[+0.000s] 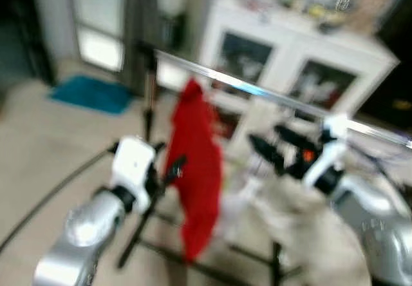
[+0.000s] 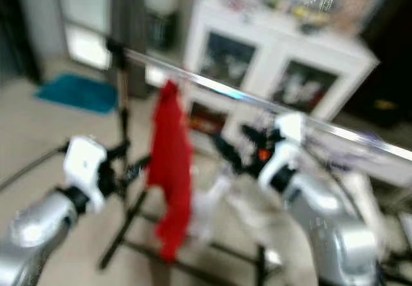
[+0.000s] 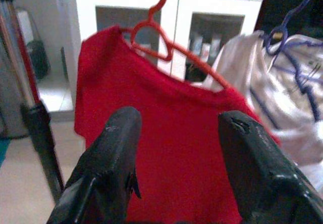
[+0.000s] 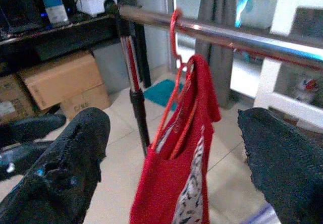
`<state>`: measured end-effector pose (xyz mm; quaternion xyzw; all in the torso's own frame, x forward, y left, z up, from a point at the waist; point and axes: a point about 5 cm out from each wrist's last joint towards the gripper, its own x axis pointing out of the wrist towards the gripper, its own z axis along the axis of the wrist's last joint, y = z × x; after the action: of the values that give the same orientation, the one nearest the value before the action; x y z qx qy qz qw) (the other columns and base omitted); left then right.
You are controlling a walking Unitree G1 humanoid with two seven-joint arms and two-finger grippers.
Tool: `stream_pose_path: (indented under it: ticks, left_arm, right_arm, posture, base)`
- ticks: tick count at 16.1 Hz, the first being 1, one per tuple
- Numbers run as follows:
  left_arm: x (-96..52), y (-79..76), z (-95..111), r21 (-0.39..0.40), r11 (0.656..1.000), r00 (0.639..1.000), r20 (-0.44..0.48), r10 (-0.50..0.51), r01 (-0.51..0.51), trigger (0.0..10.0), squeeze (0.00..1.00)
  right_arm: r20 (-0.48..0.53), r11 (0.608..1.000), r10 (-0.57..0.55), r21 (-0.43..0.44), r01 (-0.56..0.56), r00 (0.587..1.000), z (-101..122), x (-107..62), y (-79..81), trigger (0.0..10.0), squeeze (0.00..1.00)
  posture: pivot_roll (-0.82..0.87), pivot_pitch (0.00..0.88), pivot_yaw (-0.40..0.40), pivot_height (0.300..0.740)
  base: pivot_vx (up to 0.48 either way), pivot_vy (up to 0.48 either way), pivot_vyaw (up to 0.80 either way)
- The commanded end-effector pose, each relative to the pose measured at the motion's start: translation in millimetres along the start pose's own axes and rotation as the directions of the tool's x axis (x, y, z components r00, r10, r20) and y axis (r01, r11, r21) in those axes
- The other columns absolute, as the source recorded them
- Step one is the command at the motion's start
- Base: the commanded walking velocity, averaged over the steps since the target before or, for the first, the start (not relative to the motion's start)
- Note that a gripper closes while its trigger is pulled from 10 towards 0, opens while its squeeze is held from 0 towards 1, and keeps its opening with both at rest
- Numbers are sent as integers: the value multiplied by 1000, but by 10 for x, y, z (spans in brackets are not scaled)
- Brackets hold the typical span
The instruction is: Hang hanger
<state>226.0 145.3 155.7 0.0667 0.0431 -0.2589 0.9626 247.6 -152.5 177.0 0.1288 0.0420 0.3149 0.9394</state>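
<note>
A red shirt (image 1: 196,170) hangs on a red hanger (image 3: 166,47), and the hanger's hook is over a shiny metal rail (image 4: 237,37) of a clothes rack. The shirt hangs free below the rail, near the rack's dark upright pole (image 4: 136,103).

The left gripper (image 1: 168,170) is raised just beside the shirt, on the robot's left of it. In the left wrist view its jaws stand open, with the red cloth seen between the two black fingers (image 3: 108,168), and nothing is gripped.

The right gripper (image 1: 270,145) is raised on the other side of the shirt, below the rail. Its jaws are wide open and empty, and the hanger and shirt show in the gap between them in the right wrist view.

Pale clothes (image 3: 282,93) on a blue hanger (image 3: 295,17) hang further along the rail, to the robot's right of the shirt. A white cabinet (image 1: 296,54) with glass doors stands behind the rack. A teal mat (image 1: 93,94) lies on the tiled floor (image 1: 38,144). Cardboard boxes (image 4: 63,80) sit under a dark shelf. No writing can be read; the head views are blurred
</note>
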Motion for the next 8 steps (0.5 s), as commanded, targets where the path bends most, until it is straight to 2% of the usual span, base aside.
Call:
stream_pose_path:
  ticks: [1,7,8]
  left_arm:
    - [37,-47,33,5,1000,1000,13,-20,20,10000,0]
    - [49,36,77,54,995,997,-14,-81,82,10000,0]
    - [69,44,85,59,994,996,-15,-93,94,10000,0]
  right_arm:
    - [30,1000,-16,-1,16,999,30,-49,-30,10000,1000]
    - [70,995,-96,4,96,993,-59,-35,-48,10000,1000]
    - [70,993,-108,-44,111,992,-33,1,-49,10000,1000]
  posture:
    - [110,0,-182,740]
    - [133,0,-108,740]
    - [126,0,-91,740]
  base:
    - [0,0,0]
    - [0,0,0]
    - [0,0,0]
